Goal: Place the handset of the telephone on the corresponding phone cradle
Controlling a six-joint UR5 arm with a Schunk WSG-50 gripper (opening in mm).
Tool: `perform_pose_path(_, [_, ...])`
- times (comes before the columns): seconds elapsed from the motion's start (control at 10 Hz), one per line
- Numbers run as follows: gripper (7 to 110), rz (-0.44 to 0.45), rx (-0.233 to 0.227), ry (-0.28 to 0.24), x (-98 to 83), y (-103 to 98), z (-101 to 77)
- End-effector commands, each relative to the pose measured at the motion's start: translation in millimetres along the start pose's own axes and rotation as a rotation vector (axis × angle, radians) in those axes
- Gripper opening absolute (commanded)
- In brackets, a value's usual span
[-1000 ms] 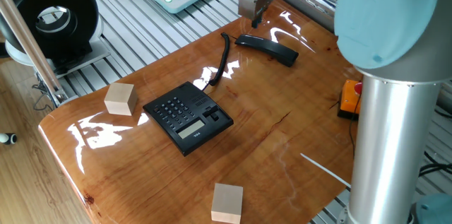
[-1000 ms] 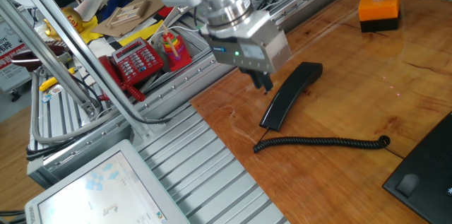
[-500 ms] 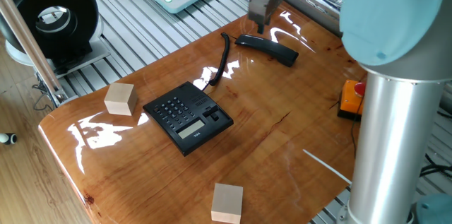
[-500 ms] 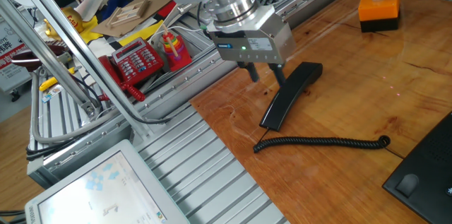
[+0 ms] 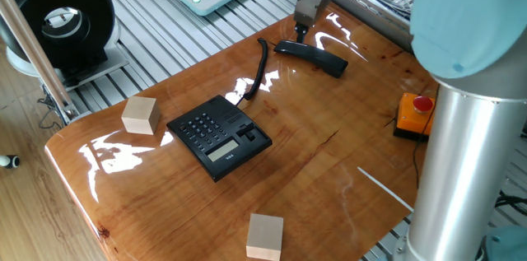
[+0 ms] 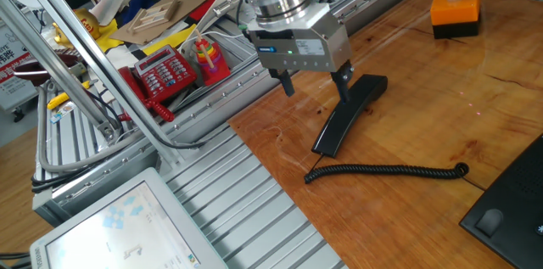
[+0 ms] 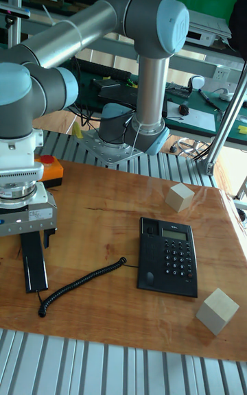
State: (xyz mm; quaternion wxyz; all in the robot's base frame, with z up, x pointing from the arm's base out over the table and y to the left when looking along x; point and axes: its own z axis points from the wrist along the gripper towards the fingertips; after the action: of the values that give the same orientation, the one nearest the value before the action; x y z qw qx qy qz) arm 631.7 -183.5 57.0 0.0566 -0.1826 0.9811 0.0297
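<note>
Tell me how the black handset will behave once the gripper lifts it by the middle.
The handset looks like rigid moulded plastic, so it should hold its shape. Its long bar form may tilt if gripped off-centre. The coiled cord trailing from it is floppy and will probably drag across the table. The gripper is open above it.

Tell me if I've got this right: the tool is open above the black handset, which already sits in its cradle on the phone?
Not quite. The tool is open above the handset, but the handset lies on the bare table, away from the phone, joined only by its cord. The tall fixed view shows this.
</note>
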Motion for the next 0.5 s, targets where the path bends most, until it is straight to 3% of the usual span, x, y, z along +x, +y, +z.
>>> perform_pose_path(0.0, [110,0.069,-0.018,-0.051,-9.7,29,8.0])
perform_pose_path(0.1, [88,0.087,-0.007,-0.072,-13.3,37,12.3])
perform_pose_path(0.2, [88,0.097,0.022,-0.059,-6.5,38,12.9])
perform_pose_path(0.4, [88,0.073,0.036,-0.041,9.7,34,20.0])
